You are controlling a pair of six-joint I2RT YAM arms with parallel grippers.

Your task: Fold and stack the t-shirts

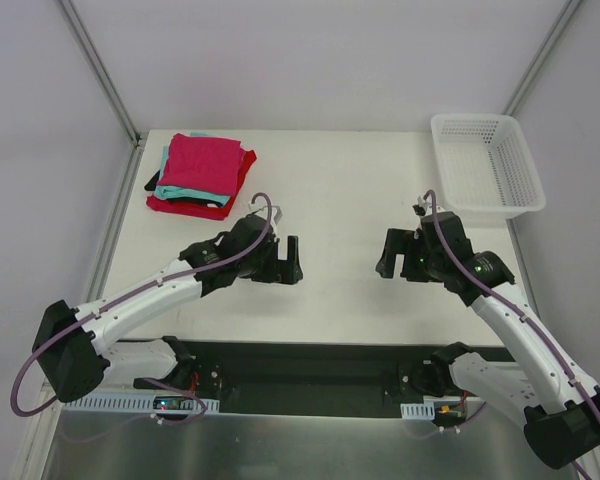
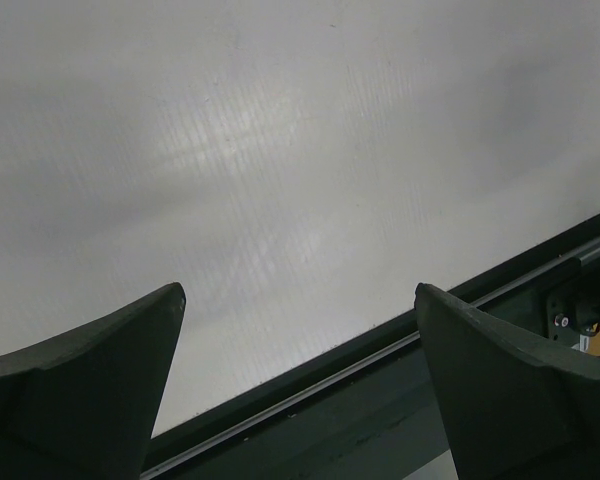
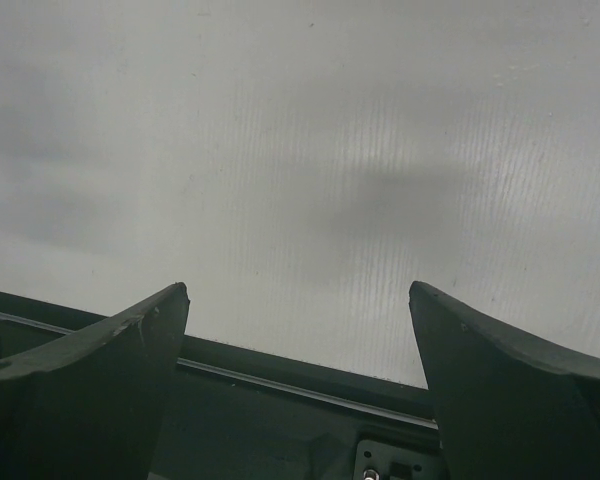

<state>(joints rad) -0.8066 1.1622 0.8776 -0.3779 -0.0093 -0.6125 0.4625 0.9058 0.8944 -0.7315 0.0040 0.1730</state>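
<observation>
A stack of folded t-shirts lies at the far left corner of the table in the top view. The magenta-pink one is on top, with teal, dark and red layers showing at the edges beneath it. My left gripper hovers over the table's middle-left, a little in front of the stack, open and empty; in the left wrist view only bare table lies between its fingers. My right gripper is open and empty over the middle-right. No shirt shows in either wrist view.
A white plastic mesh basket stands at the table's far right corner. The dark rail with the arm bases runs along the near edge. Pale walls close in the left, back and right sides.
</observation>
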